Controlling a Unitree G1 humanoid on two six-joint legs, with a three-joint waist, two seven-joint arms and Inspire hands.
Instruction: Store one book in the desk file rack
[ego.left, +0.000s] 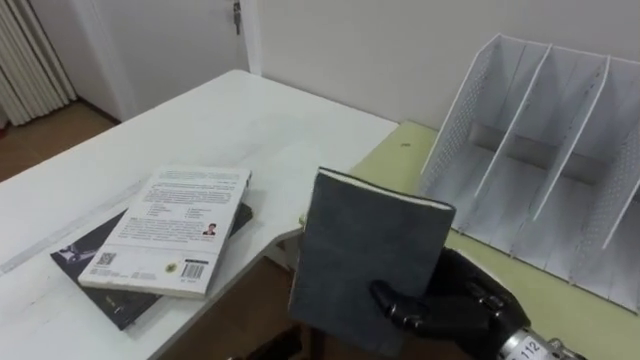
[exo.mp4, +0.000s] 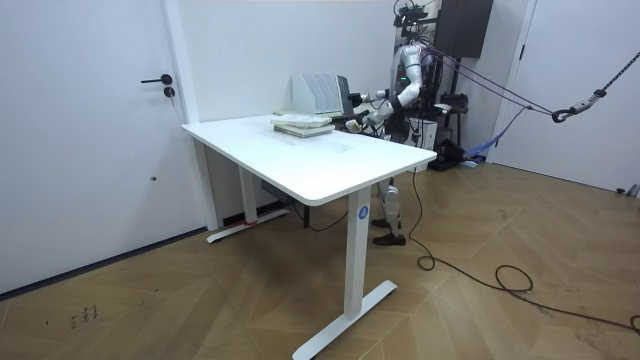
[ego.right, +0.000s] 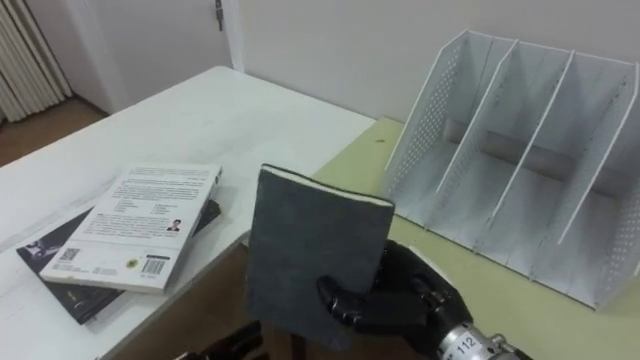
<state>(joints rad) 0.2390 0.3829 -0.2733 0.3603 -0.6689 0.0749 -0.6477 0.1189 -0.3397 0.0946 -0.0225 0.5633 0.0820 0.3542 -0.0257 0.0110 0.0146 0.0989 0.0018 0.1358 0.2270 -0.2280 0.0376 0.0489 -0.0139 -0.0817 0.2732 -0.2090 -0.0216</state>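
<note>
The white file rack (ego.left: 540, 150) is sitting on the right, on the pale green table (ego.left: 385, 165), its divided slots facing the robot. The grey book (ego.left: 365, 260) is outside it, near and to its left. The right hand (ego.left: 455, 305) is holding that book upright, fingers (ego.left: 400, 300) curling round its lower edge. On the white table (ego.left: 250, 130) at left, a white-covered book (ego.left: 175, 230) is lying on a dark book (ego.left: 85, 255). In the room view the robot is standing at the table's far side — wooden floor (exo.mp4: 480, 310) below, a white door (exo.mp4: 90, 130) at the room view's left.
</note>
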